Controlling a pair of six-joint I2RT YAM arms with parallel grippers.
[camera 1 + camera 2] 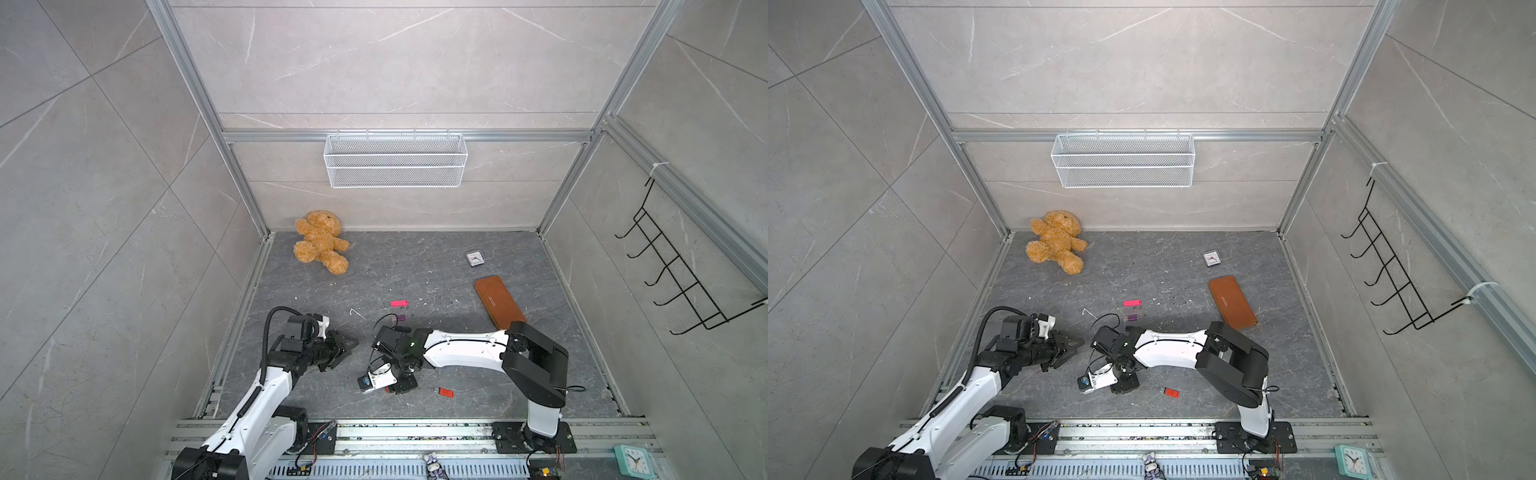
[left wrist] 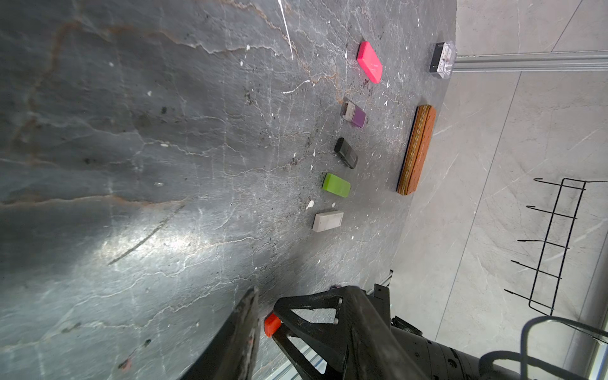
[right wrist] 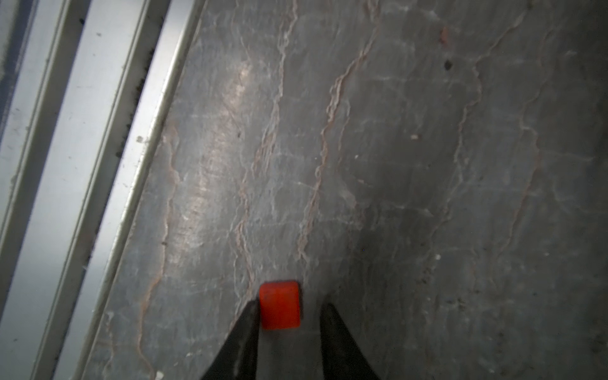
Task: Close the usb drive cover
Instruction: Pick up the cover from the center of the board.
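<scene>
Two grippers are in view: the right gripper (image 3: 289,304) points down, jaws parted around the red cap (image 3: 279,304), one finger touching it. In both top views the red usb drive (image 1: 445,392), connector bare, lies near at its 3 o'clock; the left gripper (image 1: 352,348), at 9 o'clock, has jaws spread, holding nothing

The usb drive (image 1: 446,392) (image 1: 1172,392) was a small orange-red stick that lay flat on the dark veined tabletop (image 1: 415,270), towards its front edge, with its short silver plug bare and uncovered. Its cap (image 3: 279,304), a stubby orange-red piece with rounded corners, sat off the drive and apart from it on the same surface, on the side the plug pointed towards. The cap lay not far from the metal rail (image 3: 82,148).
</scene>
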